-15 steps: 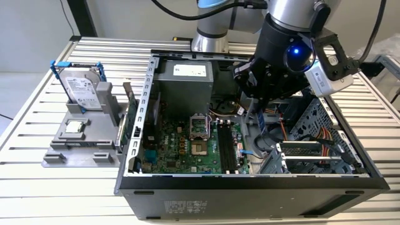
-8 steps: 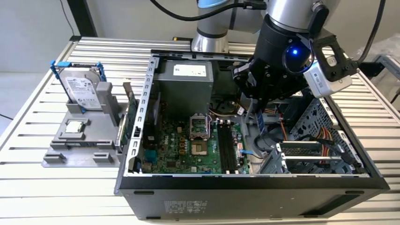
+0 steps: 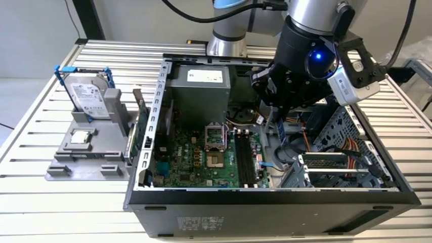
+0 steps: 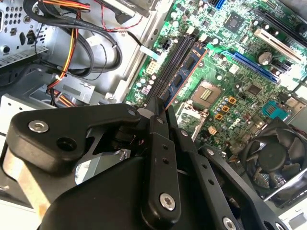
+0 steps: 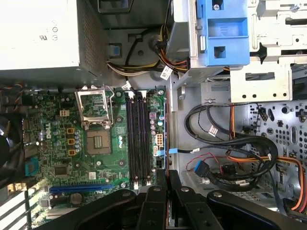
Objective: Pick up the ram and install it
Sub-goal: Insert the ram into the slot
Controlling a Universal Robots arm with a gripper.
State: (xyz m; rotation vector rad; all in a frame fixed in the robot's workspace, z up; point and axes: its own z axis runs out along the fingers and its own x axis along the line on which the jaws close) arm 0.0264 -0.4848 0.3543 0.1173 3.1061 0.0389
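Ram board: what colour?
Dark blue, orange-red edge. The ram, gripped by the claw, shows best in the second wrist view.

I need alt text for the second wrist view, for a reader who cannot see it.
The gripper is shut on the ram, holding it parallel to the black memory slots of a green motherboard. An empty processor socket lies beside the slots.

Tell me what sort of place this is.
Probably a robotics lab or test bench for computer assembly: an opened computer case lies on a slatted metal table, a grey fixture beside it holds a hard drive, and the gripper holds the ram over the motherboard.
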